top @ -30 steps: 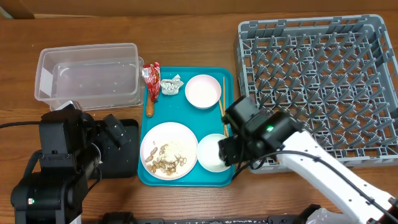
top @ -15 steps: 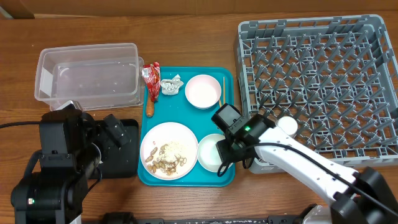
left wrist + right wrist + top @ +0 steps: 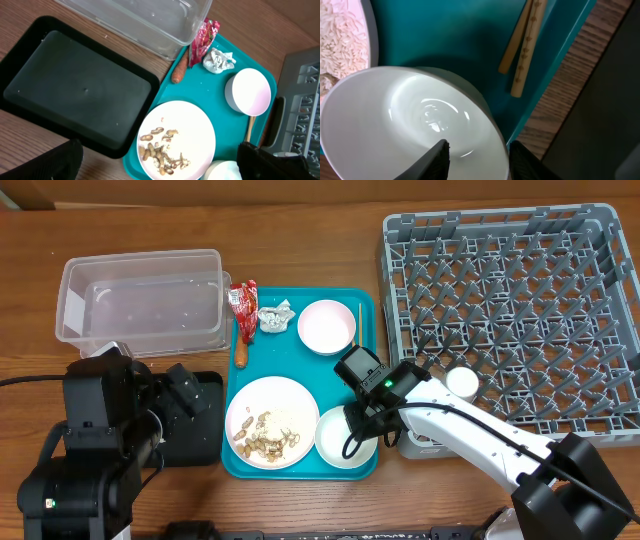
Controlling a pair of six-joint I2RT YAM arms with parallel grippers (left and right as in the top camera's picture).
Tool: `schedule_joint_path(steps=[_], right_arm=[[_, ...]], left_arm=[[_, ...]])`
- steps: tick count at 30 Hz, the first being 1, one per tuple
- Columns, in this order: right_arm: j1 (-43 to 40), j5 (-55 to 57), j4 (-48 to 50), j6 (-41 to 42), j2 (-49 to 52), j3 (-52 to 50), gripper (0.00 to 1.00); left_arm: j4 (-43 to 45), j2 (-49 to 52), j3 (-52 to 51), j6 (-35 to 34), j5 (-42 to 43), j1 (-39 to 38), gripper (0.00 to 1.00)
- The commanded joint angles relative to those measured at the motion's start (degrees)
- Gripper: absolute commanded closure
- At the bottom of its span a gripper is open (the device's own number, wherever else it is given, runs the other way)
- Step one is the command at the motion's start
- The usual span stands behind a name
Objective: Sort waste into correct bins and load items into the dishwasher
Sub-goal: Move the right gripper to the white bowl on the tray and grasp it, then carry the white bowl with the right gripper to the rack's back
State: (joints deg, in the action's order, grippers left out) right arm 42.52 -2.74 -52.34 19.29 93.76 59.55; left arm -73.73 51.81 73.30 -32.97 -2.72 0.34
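Observation:
A teal tray [image 3: 290, 355] holds a plate of peanut shells and rice [image 3: 270, 420], a white bowl at the front right [image 3: 335, 445], a second white bowl at the back [image 3: 326, 326], chopsticks [image 3: 359, 340], a red wrapper [image 3: 243, 305], crumpled foil [image 3: 275, 317] and an orange stick [image 3: 241, 352]. My right gripper [image 3: 479, 157] is open astride the front bowl's rim [image 3: 420, 115], one finger inside and one outside. My left gripper [image 3: 160, 165] is open and empty above the black bin.
A grey dish rack [image 3: 510, 310] stands at the right, close to the tray. A clear plastic bin [image 3: 140, 300] is at the back left and a black bin [image 3: 205, 420] lies in front of it. Chopsticks [image 3: 522, 50] lie by the tray's right edge.
My right gripper has come down over the front bowl's rim. The bowl has shifted slightly toward the front. The left arm has not moved.

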Motion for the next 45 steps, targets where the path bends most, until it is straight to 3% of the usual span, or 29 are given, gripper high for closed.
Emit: schedule_joint_path(steps=[1, 3, 12, 15, 22, 25, 32, 35, 42, 45], right_arm=[[0.28, -0.39, 0.2, 0.09, 0.24, -0.33, 0.58], [0.28, -0.33, -0.35, 0.07, 0.24, -0.35, 0.52], [0.28, -0.35, 1.55, 0.02, 0.24, -4.13, 0.54], [0.28, -0.31, 2.12, -0.46, 0.24, -4.9, 0.71], [0.26, 0.74, 0.92, -1.7, 0.09, -1.62, 0.82], [0.26, 2.1, -2.16, -1.68, 0.07, 2.54, 0.94], [0.15, 9.18, -10.69, -1.62, 0.02, 14.4, 0.96], [0.15, 17.03, -14.67, 0.81, 0.02, 18.88, 0.96], [-0.68, 59.19, -23.41, 17.22, 0.02, 24.74, 0.96], [-1.25, 68.63, -22.47, 22.1, 0.02, 24.74, 0.96]], left_arm=[[0.07, -0.07, 0.79, -0.9, 0.44, -0.26, 0.0], [0.07, -0.07, 0.79, -0.9, 0.46, -0.26, 0.0], [0.04, -0.07, 0.79, -0.9, 0.46, -0.26, 0.0], [0.07, -0.07, 0.79, -0.9, 0.44, -0.26, 0.0], [0.04, -0.07, 0.79, -0.9, 0.44, -0.26, 0.0], [0.04, -0.07, 0.79, -0.9, 0.44, -0.26, 0.0], [0.04, -0.07, 0.79, -0.92, 0.44, -0.26, 0.0], [0.04, -0.07, 0.79, -0.9, 0.46, -0.26, 0.0], [0.04, -0.07, 0.79, -0.9, 0.44, -0.26, 0.0], [0.04, -0.07, 0.79, -0.9, 0.44, -0.26, 0.0]])
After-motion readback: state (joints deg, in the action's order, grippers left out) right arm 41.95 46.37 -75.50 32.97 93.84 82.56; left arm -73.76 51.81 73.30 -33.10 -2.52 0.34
